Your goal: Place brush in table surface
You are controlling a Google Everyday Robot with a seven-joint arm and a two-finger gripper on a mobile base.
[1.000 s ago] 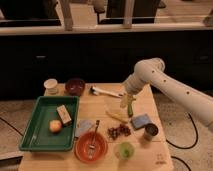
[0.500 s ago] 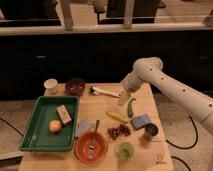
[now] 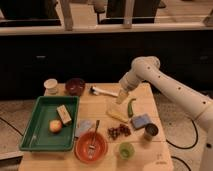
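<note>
Versus half a second ago: the white robot arm (image 3: 165, 82) has shifted slightly left, bringing its claw (image 3: 122, 96) a touch closer to the slim white-handled brush with a small dark head (image 3: 105, 91). The brush has not moved. It lies flat on the light tan wooden plank counter (image 3: 100, 107) near the far edge, dark head to the left near the dark maroon round bowl (image 3: 75, 86), handle end just beside the claw. Claw touching the handle or not: cannot tell. Claw open or closed: cannot tell. Nothing else on the counter has shifted.

Counts:
- one brush, one white cup (image 3: 51, 86), one maroon bowl
- one green plastic rectangular tray (image 3: 40, 137) holding one round orange-red fruit (image 3: 55, 126) and one tan block (image 3: 63, 114)
- one orange bowl (image 3: 82, 149) with one metal utensil (image 3: 94, 134) in it
- one pale blue packet (image 3: 83, 127), one yellow wedge (image 3: 117, 114), one curved green pepper (image 3: 131, 107), one blue sponge (image 3: 141, 121)
- one cluster of dark red pieces (image 3: 118, 131), one dark can (image 3: 150, 132), one small green cup (image 3: 125, 150)
</note>
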